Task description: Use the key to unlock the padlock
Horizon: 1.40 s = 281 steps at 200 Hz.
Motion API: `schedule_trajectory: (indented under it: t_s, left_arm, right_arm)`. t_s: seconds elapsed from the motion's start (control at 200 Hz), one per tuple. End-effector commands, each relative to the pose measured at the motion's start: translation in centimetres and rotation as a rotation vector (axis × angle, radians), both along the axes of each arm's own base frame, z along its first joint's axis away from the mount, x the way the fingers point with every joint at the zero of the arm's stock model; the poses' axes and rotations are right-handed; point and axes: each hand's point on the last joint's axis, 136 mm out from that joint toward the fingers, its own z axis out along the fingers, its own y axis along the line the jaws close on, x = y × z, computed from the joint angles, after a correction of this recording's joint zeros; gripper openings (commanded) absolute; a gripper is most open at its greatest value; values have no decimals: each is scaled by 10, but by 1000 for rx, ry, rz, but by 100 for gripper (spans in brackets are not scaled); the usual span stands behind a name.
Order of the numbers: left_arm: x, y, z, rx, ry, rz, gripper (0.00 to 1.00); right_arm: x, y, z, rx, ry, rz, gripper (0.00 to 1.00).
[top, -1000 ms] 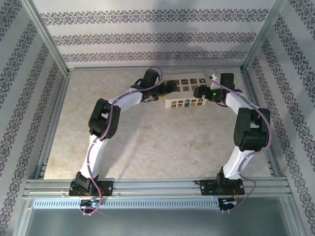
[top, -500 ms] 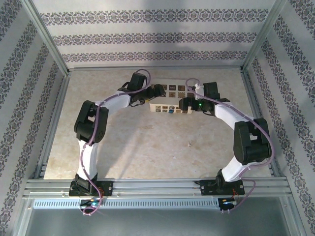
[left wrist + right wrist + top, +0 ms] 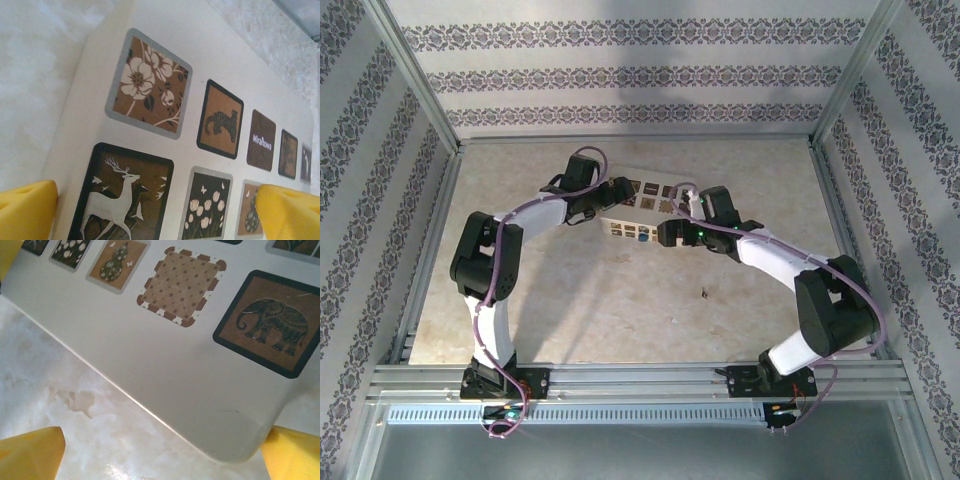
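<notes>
Between the two claws, a white box [image 3: 635, 225] with little pictures on it. Lies on the table, close against both claws; cannot tell if touching. Blocks the way from one claw to the other.

At the left claw [image 3: 157, 210]: yellow fingers [image 3: 25, 207] spread as wide as can be, gripping nothing. Right under it, the box top with a deer, flowers and a spotted beast. At the right claw [image 3: 165, 452]: spread wide too, nothing in it. Just ahead of it, a round box corner with an elephant picture. Right below it, bare table.

Cannot tell where the padlock or the key is from either claw.

A second ago, farther back and more to the right claw's side, box and both claws alike. Now nearer the arm bases and more to the left claw's side, with the box turned a bit. Left elbow swung out more to the left.

Under the claws, a pale table [image 3: 620, 320] that looks like stone. All around, walls [image 3: 620, 80] with stripes of dark flowery paper. Far behind the claws, by the arm bases, a silver metal rail [image 3: 640, 375]. Along each arm, a purple cable [image 3: 498, 262].
</notes>
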Motion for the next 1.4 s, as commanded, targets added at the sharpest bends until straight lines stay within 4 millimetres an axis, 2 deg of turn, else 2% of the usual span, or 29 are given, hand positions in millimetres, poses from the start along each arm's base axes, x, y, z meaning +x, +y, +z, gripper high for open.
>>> schedule_trajectory:
  t_s: [0.0,0.27,0.45,0.645,0.78,0.845,1.009,1.204,1.314,1.399]
  left_arm:
    - [-15,-36,36,-115,-58,-136,99]
    - [-16,-23,34,-93,-59,-108,99]
    - [-16,-2,41,-40,-89,-61,99]
    - [-24,28,69,55,-162,-15,99]
    - [-39,44,92,106,-215,-5,99]
    - [-50,49,102,123,-244,-10,99]
    - [-81,67,111,160,-288,14,99]
    - [-117,89,110,171,-317,89,99]
    - [-133,103,99,174,-315,154,99]
    - [-142,106,87,144,-302,177,99]
  right_arm:
    - [-10,43,34,129,-87,112,98]
    - [-10,30,32,79,-82,56,98]
    - [-10,-6,37,-2,-59,-58,99]
    - [-28,-49,52,-111,-49,-141,98]
    - [-51,-70,55,-175,10,-172,98]
    - [-65,-78,54,-201,57,-187,95]
    - [-99,-93,41,-246,180,-199,85]
    - [-130,-94,15,-247,321,-192,79]
    - [-143,-96,-5,-267,389,-182,79]
    - [-150,-98,-20,-291,430,-176,75]
